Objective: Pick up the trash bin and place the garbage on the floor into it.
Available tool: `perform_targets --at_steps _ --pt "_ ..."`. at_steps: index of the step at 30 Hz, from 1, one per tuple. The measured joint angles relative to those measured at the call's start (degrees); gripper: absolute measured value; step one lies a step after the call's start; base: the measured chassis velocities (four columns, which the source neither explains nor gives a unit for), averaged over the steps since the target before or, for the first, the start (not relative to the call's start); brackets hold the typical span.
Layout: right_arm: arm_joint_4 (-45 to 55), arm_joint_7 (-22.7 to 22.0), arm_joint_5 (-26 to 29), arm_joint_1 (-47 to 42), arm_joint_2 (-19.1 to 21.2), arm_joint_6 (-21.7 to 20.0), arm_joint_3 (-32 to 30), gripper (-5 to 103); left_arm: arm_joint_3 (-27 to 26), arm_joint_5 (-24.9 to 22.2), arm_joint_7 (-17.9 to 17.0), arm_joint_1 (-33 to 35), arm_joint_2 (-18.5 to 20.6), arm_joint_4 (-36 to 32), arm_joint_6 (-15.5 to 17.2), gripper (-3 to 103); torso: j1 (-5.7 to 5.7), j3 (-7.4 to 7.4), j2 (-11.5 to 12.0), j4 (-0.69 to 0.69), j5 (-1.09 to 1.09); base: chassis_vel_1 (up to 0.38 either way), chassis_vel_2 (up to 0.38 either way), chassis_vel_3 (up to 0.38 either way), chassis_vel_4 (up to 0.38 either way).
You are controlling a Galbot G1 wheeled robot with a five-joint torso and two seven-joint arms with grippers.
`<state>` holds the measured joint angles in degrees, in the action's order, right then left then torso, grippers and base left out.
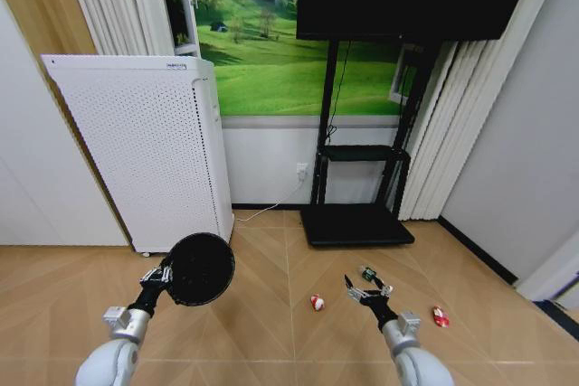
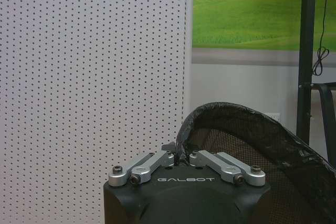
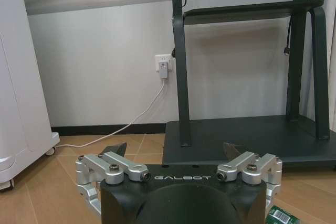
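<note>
Left gripper: I see my left gripper (image 1: 164, 272) low on the left of the head view, fingers clamped on the rim of the bin (image 1: 201, 268). In the left wrist view the gripper (image 2: 180, 156) pinches the near edge of the rim, jaws drawn together on it.

Bin: I have it lifted off the floor and tipped, its round mouth facing the head camera. It hangs in front of the lower corner of the white unit (image 1: 145, 146). From the left wrist the bin (image 2: 262, 156) shows a black liner over the rim and a mesh wall inside.

Right gripper: I have my right gripper (image 1: 368, 292) out low on the right, fingers spread wide with nothing between them. In the right wrist view the gripper (image 3: 178, 153) stands just as wide, the two dark tips well apart.

Bottle: the small bottle (image 1: 369, 274) lies on the floor just beyond my right gripper. I catch a bit of its green label (image 3: 281, 216) at the edge of the right wrist view, beside the gripper body.

Wrappers: one red-and-white wrapper (image 1: 317, 302) lies on the floor between my two arms, nearer the right one. A second wrapper (image 1: 440, 316) lies to the right of my right arm.

Surroundings: a black TV stand (image 1: 357, 214) stands against the wall behind the garbage, its base on the wood floor (image 1: 271, 341). A white cable (image 3: 131, 124) runs from a wall socket down to the floor.
</note>
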<state>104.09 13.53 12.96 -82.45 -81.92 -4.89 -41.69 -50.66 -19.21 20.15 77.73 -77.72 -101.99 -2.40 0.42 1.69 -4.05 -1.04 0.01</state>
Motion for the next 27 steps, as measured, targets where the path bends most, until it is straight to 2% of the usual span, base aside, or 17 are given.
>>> perform_targets --at_steps 27 --pt "-0.5 0.4 -0.2 -0.5 -0.6 1.0 0.0 100 0.0 0.7 1.4 0.5 -0.9 0.2 0.5 7 0.00 0.00 0.0 0.00 -0.01 -0.055 0.047 0.054 -0.049"
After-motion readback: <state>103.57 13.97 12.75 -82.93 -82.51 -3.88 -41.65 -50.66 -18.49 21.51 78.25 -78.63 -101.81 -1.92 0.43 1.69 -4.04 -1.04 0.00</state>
